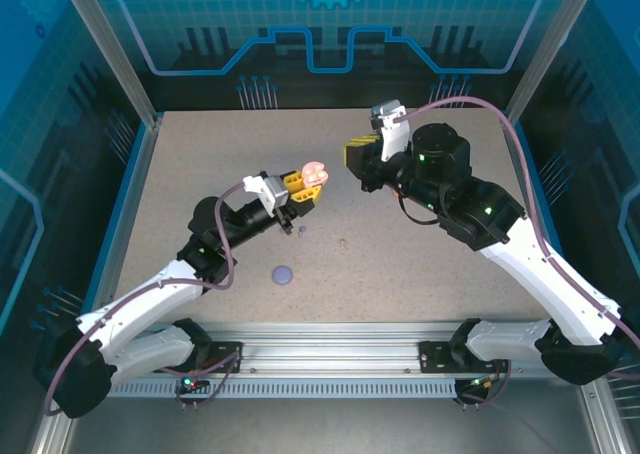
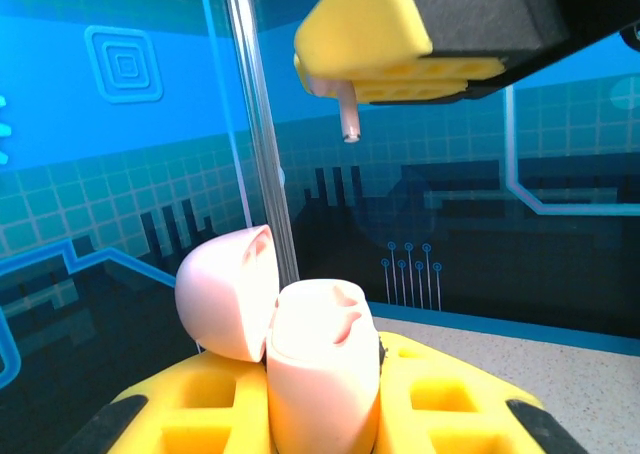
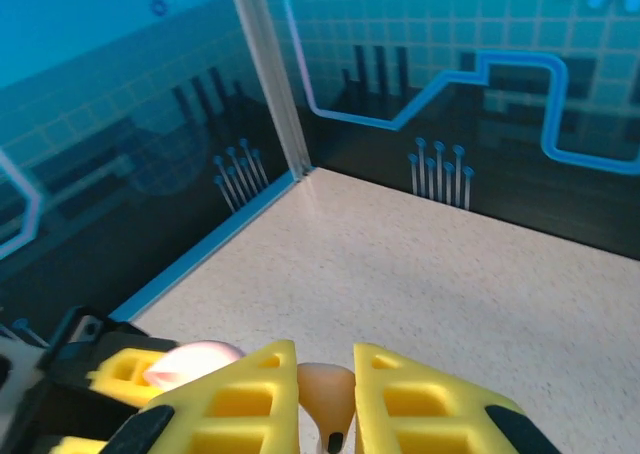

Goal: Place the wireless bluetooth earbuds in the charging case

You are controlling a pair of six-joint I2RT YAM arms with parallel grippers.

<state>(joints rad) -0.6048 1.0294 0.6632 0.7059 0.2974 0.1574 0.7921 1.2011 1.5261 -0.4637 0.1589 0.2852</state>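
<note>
Pink case [image 1: 314, 171] gripped; wide tabletop [image 1: 430, 264] reaches glass walls [image 1: 95, 104].

The left end effector [image 1: 297, 199] holds an open pink case [image 1: 313, 172] above the worktop [image 1: 420, 264]. The right end effector [image 1: 357, 156] hangs near it. A purple case [image 1: 284, 273] lies closer to the bases.

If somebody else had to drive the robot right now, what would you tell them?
Left gripper: shut on the pink case, held up with its lid flipped open.
Right gripper: shut on one earbud, stem pointing down, close to the pink case but not touching it.
On the table: a purple case and a tiny purplish bit, probably a bud.
Done: case and earbud are both gripped.
Left: seat the earbud in the pink case, then handle the purple pieces.
</note>
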